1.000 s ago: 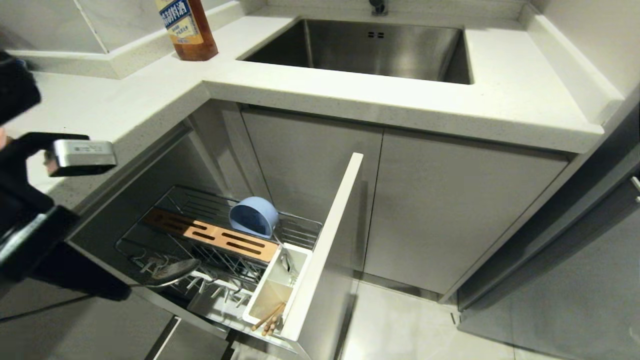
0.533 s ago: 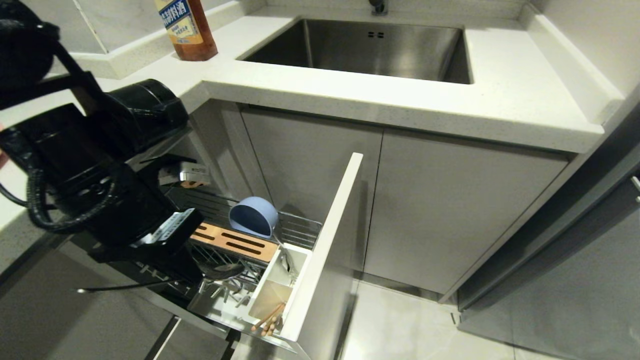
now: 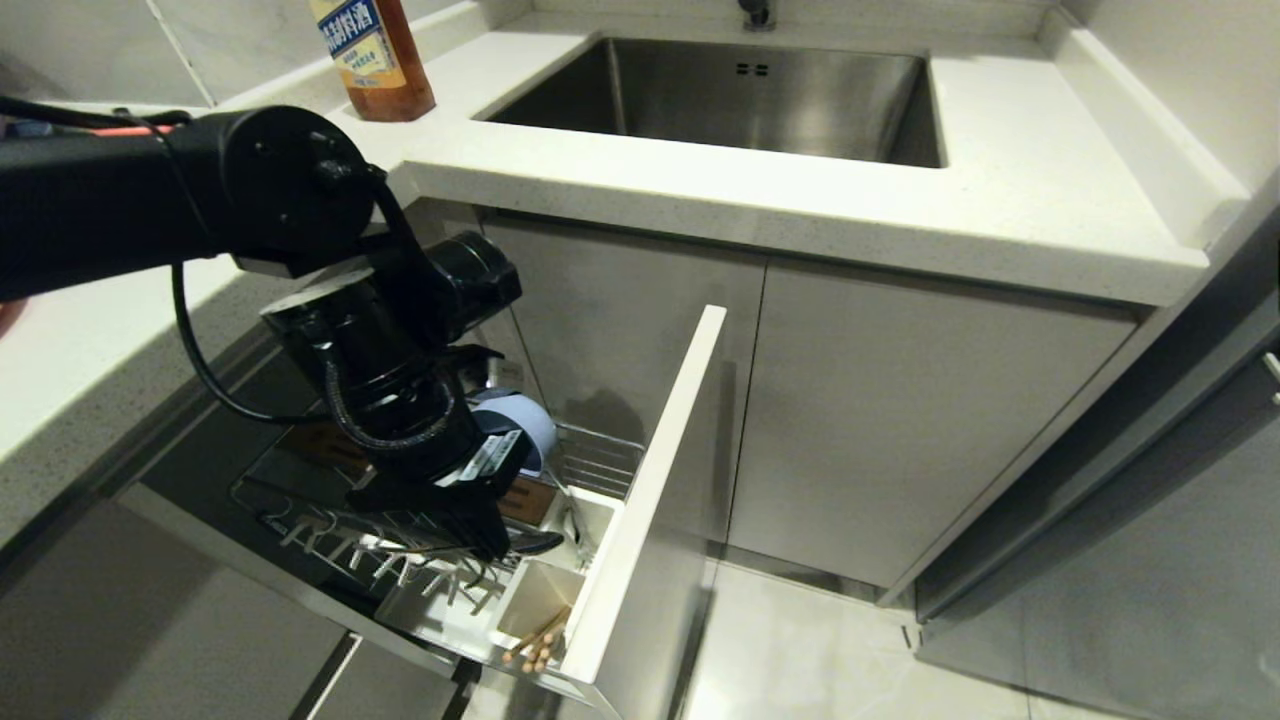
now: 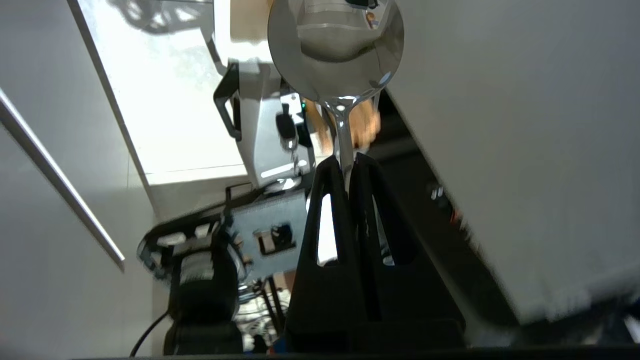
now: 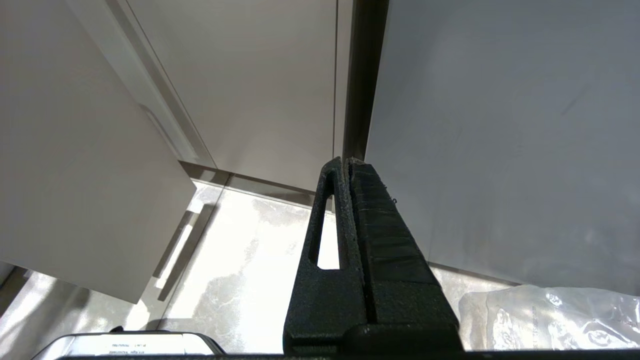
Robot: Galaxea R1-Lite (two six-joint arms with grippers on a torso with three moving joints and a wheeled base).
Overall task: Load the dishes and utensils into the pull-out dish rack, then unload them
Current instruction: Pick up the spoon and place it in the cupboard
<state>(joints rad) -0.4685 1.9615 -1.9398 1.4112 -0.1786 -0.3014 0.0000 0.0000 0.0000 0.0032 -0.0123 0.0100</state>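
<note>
My left gripper hangs low over the front of the pull-out dish rack, shut on the neck of a silver spoon. The spoon's bowl juts out past the fingertips, just above the white utensil cup. Wooden chopsticks stand in the cup's front compartment. The light-blue bowl rests on its side in the rack, largely hidden behind my left wrist. My right gripper is shut on nothing and points level toward the cabinet doors, outside the head view.
The rack's pale front panel stands out to the right of the cup. A sauce bottle stands on the white countertop beside the steel sink. White-tipped hooks line the rack's near side. A clear plastic bag lies on the floor.
My left arm has swung from the left edge of the view, rightward and down over the rack, carrying the spoon to the utensil cup. It now covers most of the blue bowl and the wooden strip.
</note>
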